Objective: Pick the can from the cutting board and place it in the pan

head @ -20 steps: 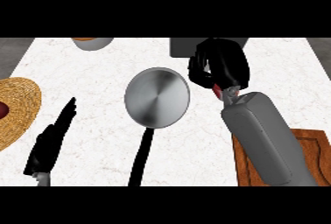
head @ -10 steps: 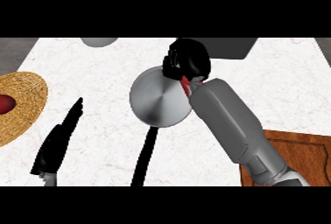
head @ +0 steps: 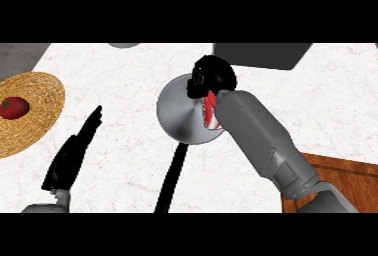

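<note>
Clearly the right hand (head: 212, 77) is where it is for one reason: it hangs above the pan (head: 176, 116), over the far rim, so that what it carries can go straight down into the dish. Its black fingers are curled shut round the can (head: 210, 109), and they hide most of it. Only a strip of red and white label shows below the hand, against the pan's right half and beside the grey forearm (head: 255, 137). Whether the can already touches the pan's floor cannot be told from this steep view; I judge it to be just above it or barely set down, with letting go as the step left.

The pan is a shallow round of dull brushed metal, pale grey, and its thin black handle (head: 171, 175) runs toward the near edge. The cutting board (head: 343, 172), warm brown wood with a darker border, lies at the near right, partly under the arm, and nothing shows on it. The surface (head: 125, 80) is white stone with faint mottling.

At the near left the left hand (head: 72, 157) rests with fingers straight and together, holding nothing, well apart from the pan. Beyond it lies a round woven plate (head: 40, 117), straw-coloured and ribbed, with a glossy red fruit (head: 15, 107) on it. A flat dark grey box (head: 262, 54) sits at the far edge.
</note>
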`<state>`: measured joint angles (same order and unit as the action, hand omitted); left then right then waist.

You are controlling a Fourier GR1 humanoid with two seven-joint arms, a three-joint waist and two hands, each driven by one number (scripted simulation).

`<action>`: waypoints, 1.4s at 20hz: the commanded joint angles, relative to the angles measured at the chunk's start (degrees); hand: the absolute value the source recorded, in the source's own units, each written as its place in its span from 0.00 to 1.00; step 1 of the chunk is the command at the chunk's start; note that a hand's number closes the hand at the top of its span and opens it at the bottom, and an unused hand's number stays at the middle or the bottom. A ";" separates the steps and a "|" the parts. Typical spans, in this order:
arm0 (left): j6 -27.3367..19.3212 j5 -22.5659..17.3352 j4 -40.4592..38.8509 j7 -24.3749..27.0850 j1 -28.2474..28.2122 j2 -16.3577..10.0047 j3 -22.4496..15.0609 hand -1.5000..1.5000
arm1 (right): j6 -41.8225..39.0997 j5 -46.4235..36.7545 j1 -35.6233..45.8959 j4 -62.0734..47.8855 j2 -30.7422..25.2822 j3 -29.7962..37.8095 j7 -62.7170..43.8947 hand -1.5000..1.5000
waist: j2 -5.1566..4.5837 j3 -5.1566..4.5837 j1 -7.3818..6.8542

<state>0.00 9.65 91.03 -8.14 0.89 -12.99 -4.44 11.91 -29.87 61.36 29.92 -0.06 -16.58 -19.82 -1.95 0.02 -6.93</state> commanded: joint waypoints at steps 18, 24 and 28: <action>-2.16 2.22 -0.86 -0.54 0.35 2.06 -0.94 0.50 | 28.00 30.22 0.59 -3.81 0.06 12.96 19.70 0.00 | 0.47 0.07 1.19; -2.01 1.72 2.73 -0.51 -5.14 1.20 0.15 0.50 | 27.11 32.90 -1.87 -7.18 -0.87 19.86 28.80 0.00 | 1.22 0.05 4.11; -1.43 0.71 -0.32 3.28 -6.24 0.62 2.40 0.50 | 18.51 33.02 -6.65 -3.93 -8.05 20.04 33.61 0.00 | 1.68 0.00 5.86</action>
<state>-1.21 10.09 90.31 -7.22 -2.01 -12.68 -2.08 35.05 2.40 56.99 25.61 -3.91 1.97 9.92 -0.60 0.04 -2.14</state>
